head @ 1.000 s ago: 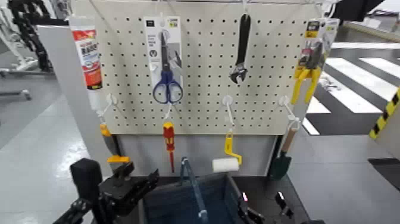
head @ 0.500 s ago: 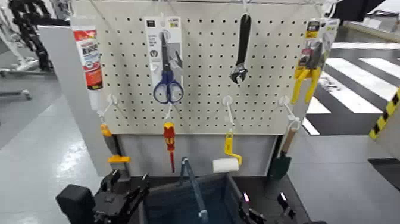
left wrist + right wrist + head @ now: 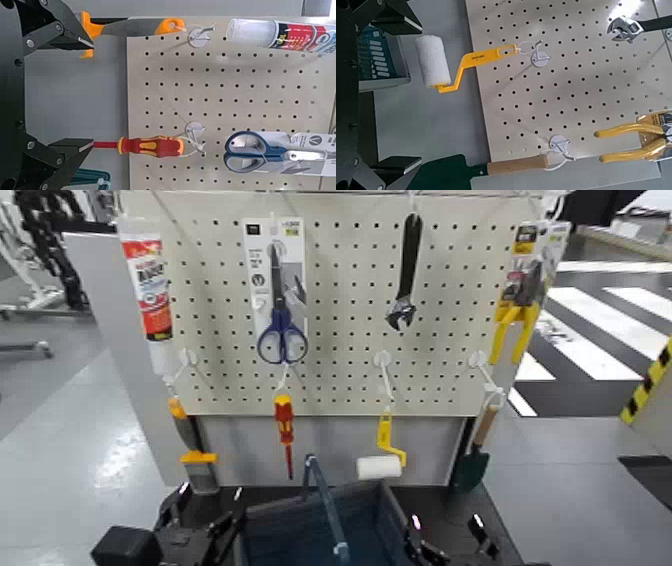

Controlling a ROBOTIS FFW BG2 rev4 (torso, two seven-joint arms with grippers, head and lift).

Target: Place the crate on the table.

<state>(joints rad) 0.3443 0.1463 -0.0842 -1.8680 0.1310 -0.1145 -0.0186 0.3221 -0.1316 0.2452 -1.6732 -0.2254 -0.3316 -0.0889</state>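
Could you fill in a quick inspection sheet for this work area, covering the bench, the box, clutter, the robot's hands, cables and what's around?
Surface: black table, mostly hidden by the crate and arms.
Job's things: slate-blue crate on the table, its bar handle raised.
Clutter: nothing seen loose on the visible tabletop.
Grippers: left gripper open, left of the crate; right gripper open, right of it; neither grips anything.
Cables: nothing seen.
Surroundings: pegboard behind, hung with scissors, wrench, screwdriver, paint roller and trowel; striped floor markings at right.
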